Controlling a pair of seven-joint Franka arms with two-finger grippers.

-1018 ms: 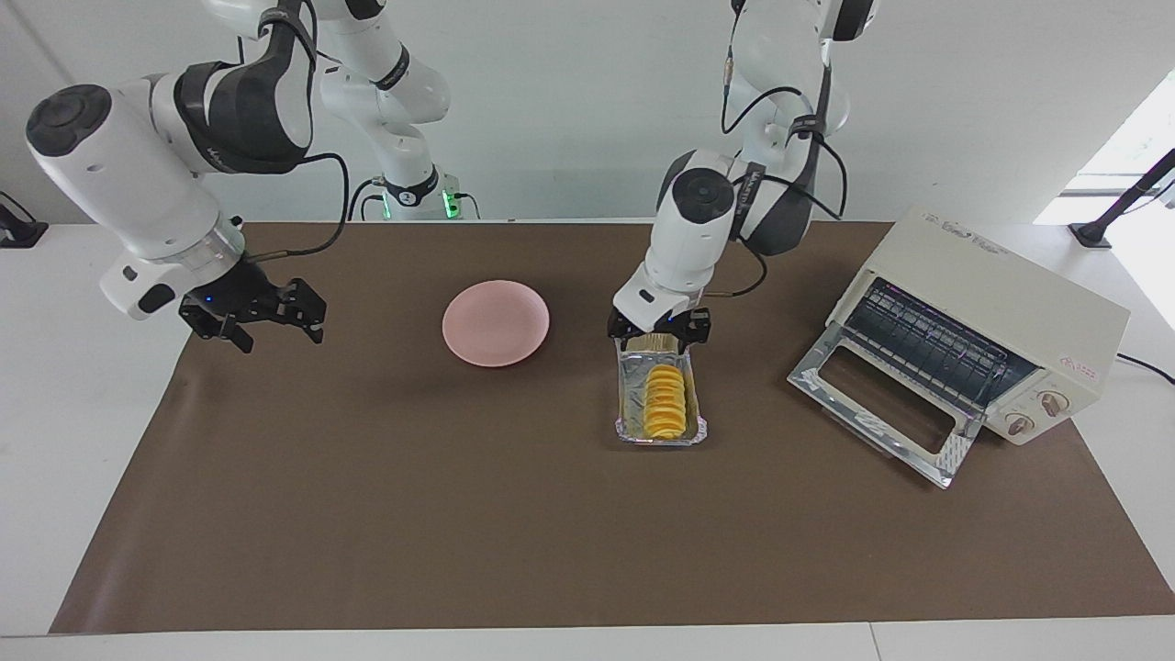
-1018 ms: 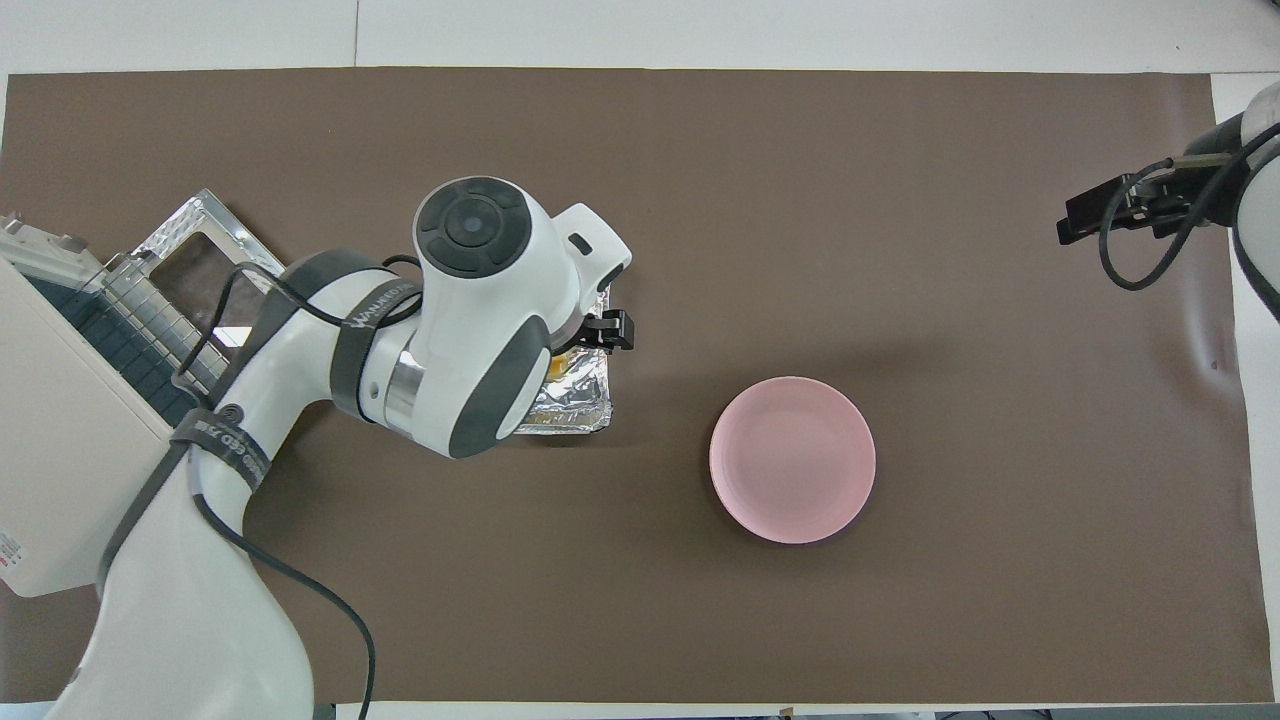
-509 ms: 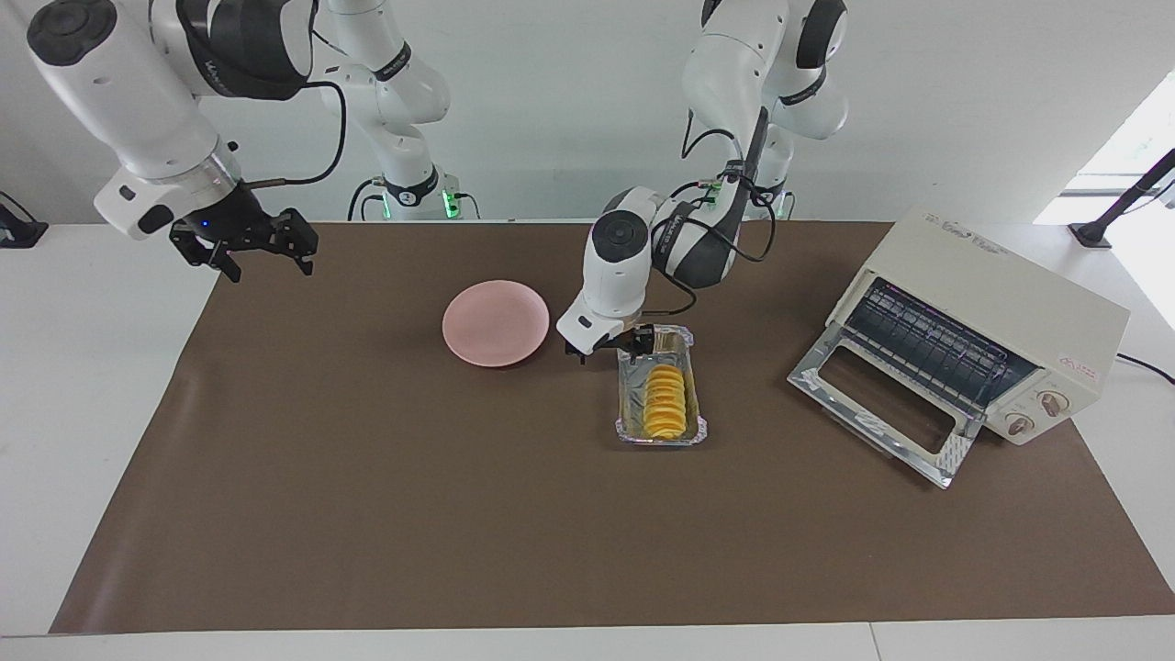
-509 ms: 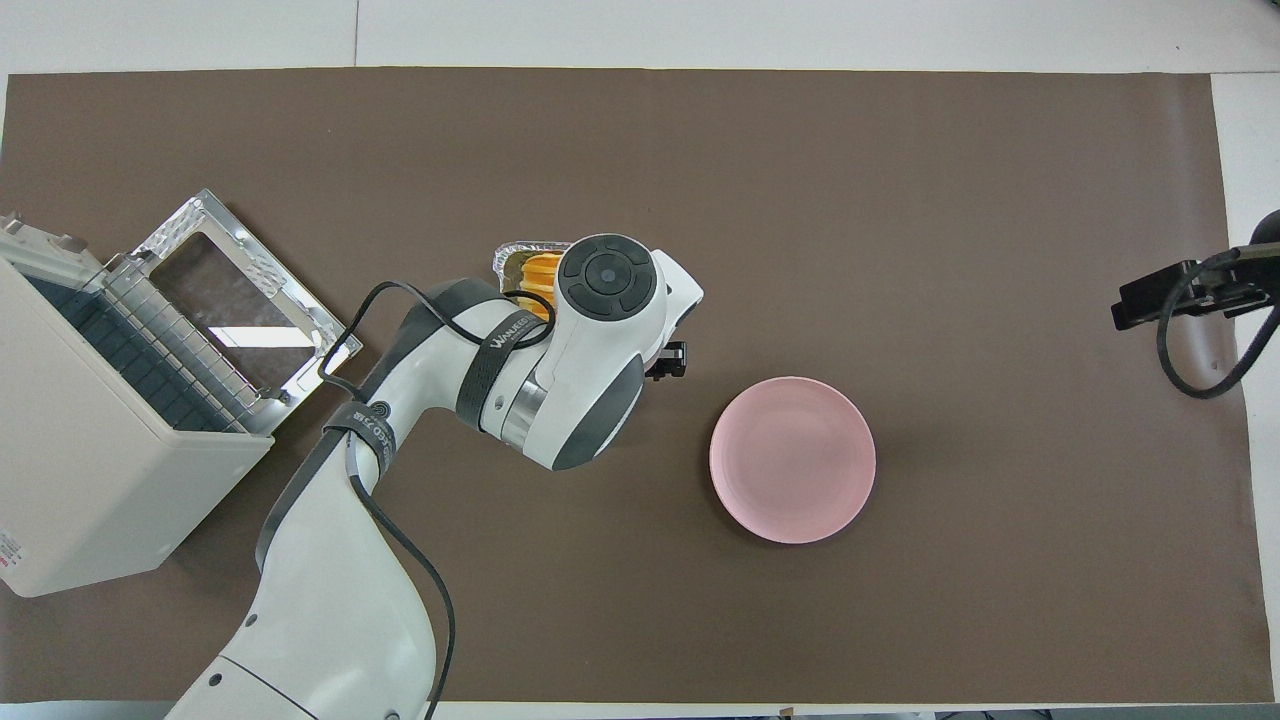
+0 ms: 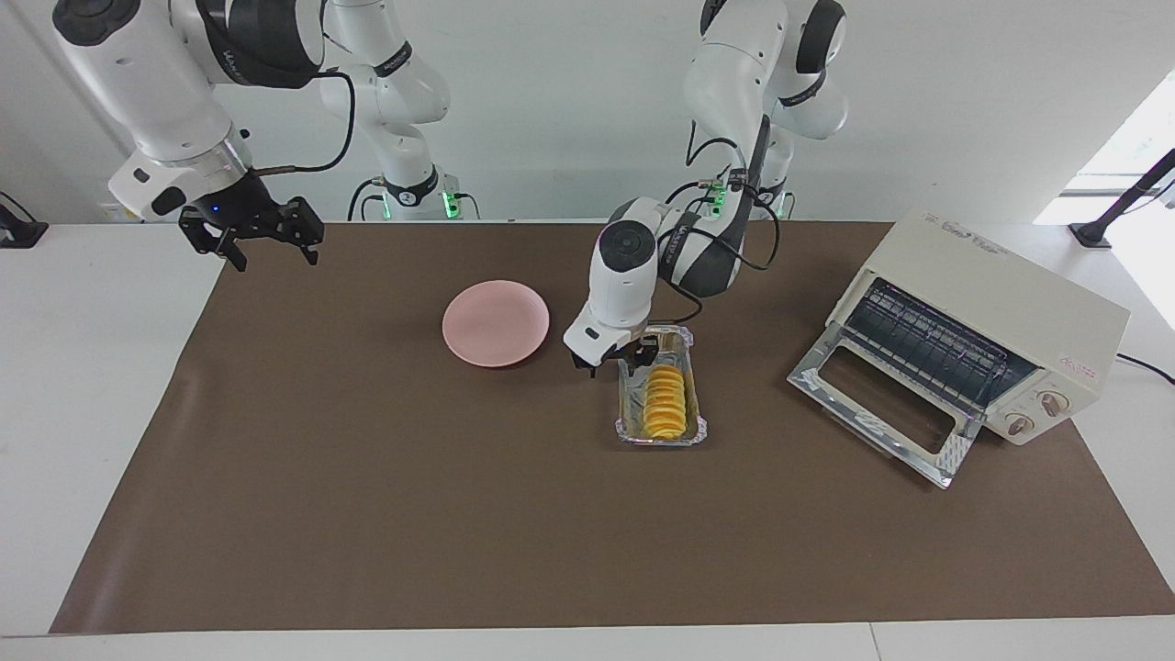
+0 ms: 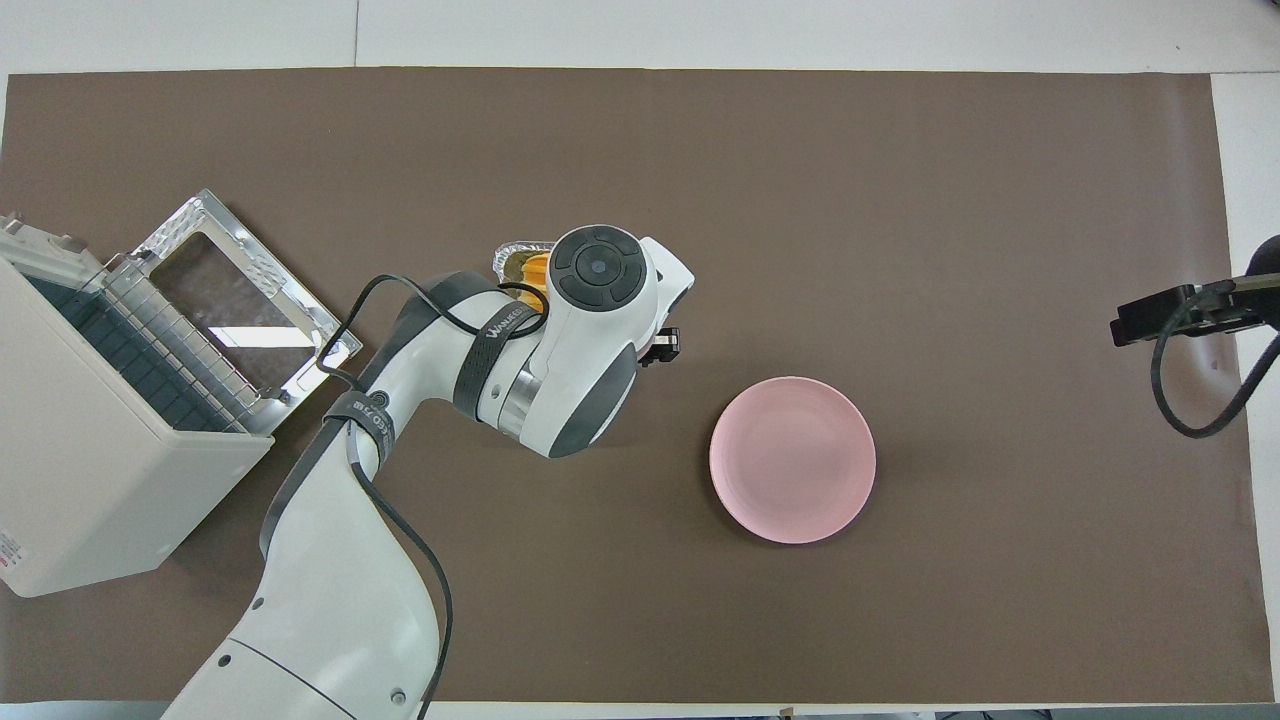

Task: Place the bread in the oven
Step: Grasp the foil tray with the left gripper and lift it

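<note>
Bread: in foil tray, beside open oven.
Handling: likely light, soft, crushable; tray flimsy.
Hold: tray rim.
Left gripper: at tray's near edge, fingers unclear.
Right gripper: waits, fingers spread.

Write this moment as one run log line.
left end effector: at foil tray rim | bread: in tray | oven: door open | right end effector: open, waiting

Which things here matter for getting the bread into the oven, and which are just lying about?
In the job:
- bread, lying in the foil tray
- oven, door down
- left gripper, at the tray's edge nearest the plate

Lying about:
- pink plate, bare
- right gripper, open, waiting at the right arm's end of the table
</note>
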